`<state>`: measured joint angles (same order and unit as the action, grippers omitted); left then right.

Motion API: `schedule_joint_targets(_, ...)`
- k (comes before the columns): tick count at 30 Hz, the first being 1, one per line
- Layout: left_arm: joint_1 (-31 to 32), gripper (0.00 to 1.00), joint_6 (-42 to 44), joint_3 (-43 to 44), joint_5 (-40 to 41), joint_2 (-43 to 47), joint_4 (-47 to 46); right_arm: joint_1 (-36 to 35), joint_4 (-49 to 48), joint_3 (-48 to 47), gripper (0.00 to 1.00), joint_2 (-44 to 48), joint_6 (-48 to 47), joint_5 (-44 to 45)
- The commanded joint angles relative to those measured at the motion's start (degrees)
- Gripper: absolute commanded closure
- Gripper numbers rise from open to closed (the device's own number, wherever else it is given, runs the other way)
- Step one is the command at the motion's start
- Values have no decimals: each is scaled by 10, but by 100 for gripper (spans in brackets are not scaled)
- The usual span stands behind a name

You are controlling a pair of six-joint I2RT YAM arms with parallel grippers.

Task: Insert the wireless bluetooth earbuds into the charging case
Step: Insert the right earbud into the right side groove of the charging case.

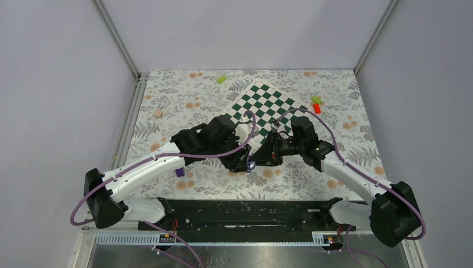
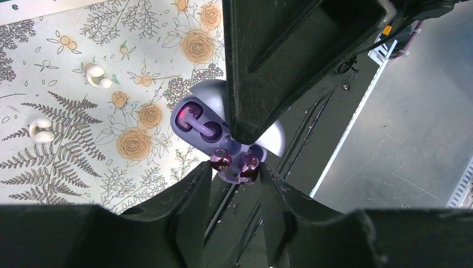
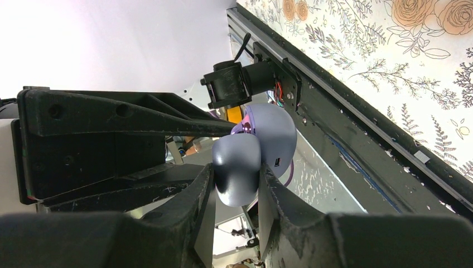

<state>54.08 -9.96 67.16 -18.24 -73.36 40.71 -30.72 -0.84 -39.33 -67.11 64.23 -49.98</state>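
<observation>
finding: the case (image 2: 196, 140) is off the desk (image 2: 67, 33), held open in the air over the patterned mat. the right claw (image 3: 237, 176) is clamped on one domed half of it. the left claw (image 2: 234, 173) has its fingers on a purple earbud at the case's near end.

one purple earbud sits in the case and the other is in the left claw. a white pair lies loose on the desk, near each other and well apart from the case.

risks:
- the shell is smooth and rounded, so a slack or shifted grip could let it slip onto the desk.
- a left claw brushing the case could twist it in the right claw or swing the lid shut.
- the earbuds are tiny, glossy and curved, so they may squirt out of a pinch or drop in carriage.

condition: the shell is pale lavender-grey with two purple seats (image 2: 196, 120) inside, one showing a red glow. glossy dark lobes sit at the near seat; they are part of the purple earbud in the left claw. the loose earbuds are white, two-lobed and curled.
</observation>
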Motion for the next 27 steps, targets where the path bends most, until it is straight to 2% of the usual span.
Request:
schedule_joint_targets(1,3,62,5,28,5,2,-10,1,-29,-1,100,12,6,3)
schedule_joint_targets(16,3,69,7,38,22,6,-16,1,-43,3,100,5,10,1)
schedule_joint_targets(27,2,73,48,47,-9,4,9,1,-66,-1,100,0,27,-8)
